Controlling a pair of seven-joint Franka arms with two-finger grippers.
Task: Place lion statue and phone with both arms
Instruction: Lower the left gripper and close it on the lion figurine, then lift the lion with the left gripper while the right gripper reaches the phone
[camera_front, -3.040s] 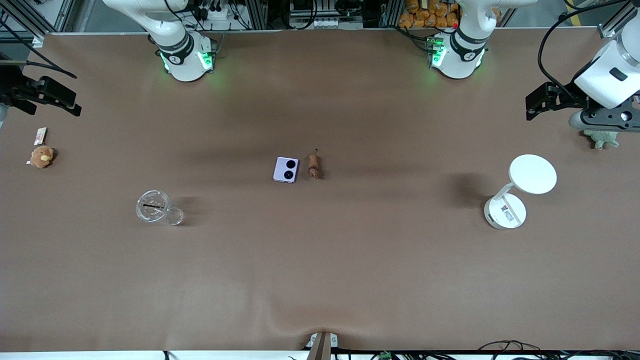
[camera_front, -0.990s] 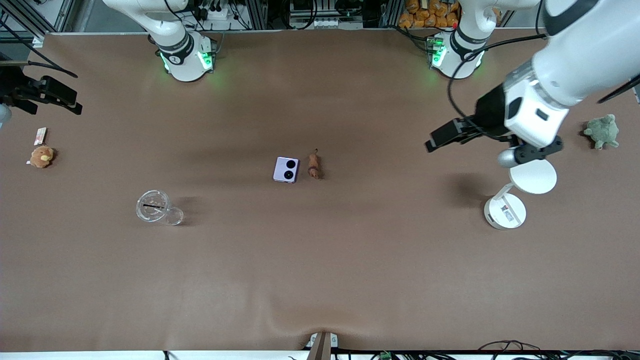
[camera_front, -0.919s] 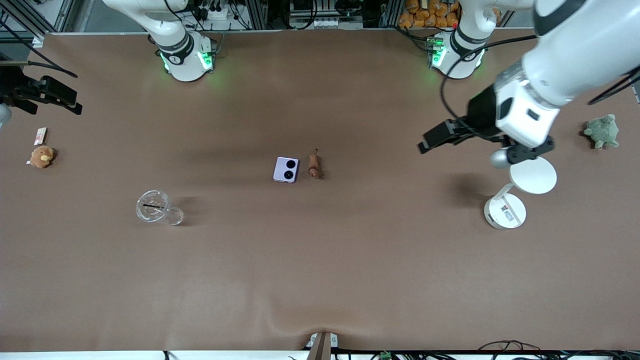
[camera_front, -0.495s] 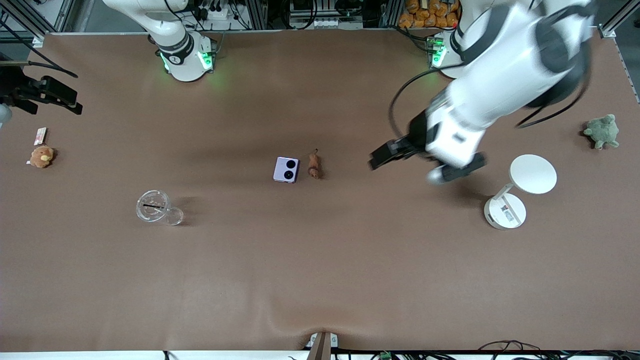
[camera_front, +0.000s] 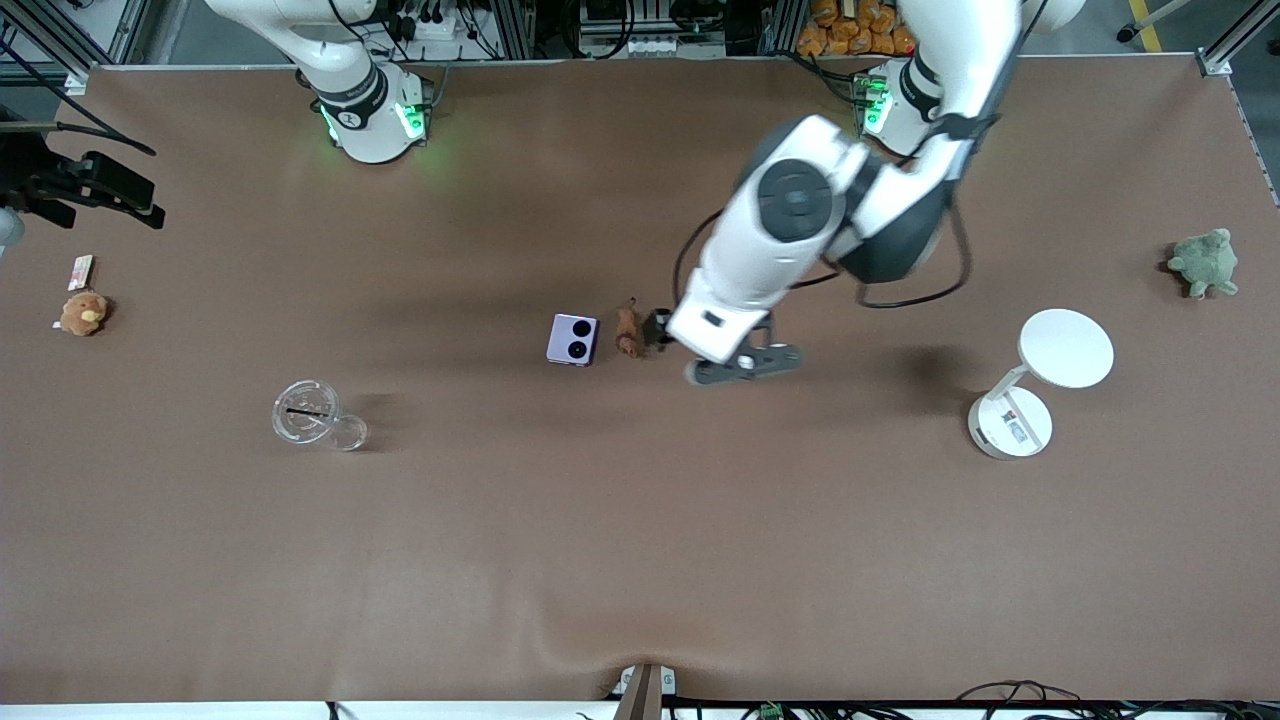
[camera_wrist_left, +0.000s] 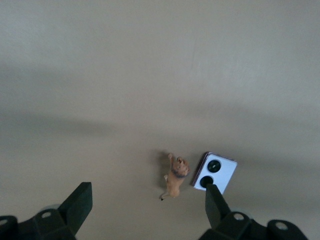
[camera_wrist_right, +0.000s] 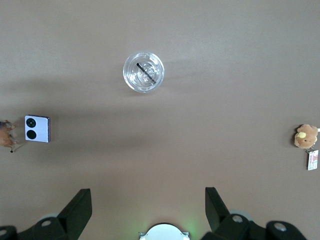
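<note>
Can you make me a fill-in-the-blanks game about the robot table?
1. The lion statue lies right beside the ____.
2. The left gripper hangs over the lion with its fingers ____.
3. The right gripper waits at the table's end, open and holding ____.
4. The phone's face shows ____ black circles.

Missing words: phone; open; nothing; two

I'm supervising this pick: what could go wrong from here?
The open left gripper hovers over the tiny reddish-brown lion statue, which lies close beside the square lavender phone. A wide finger could nudge the phone. The statue is small and may slip out when gripped.
</note>
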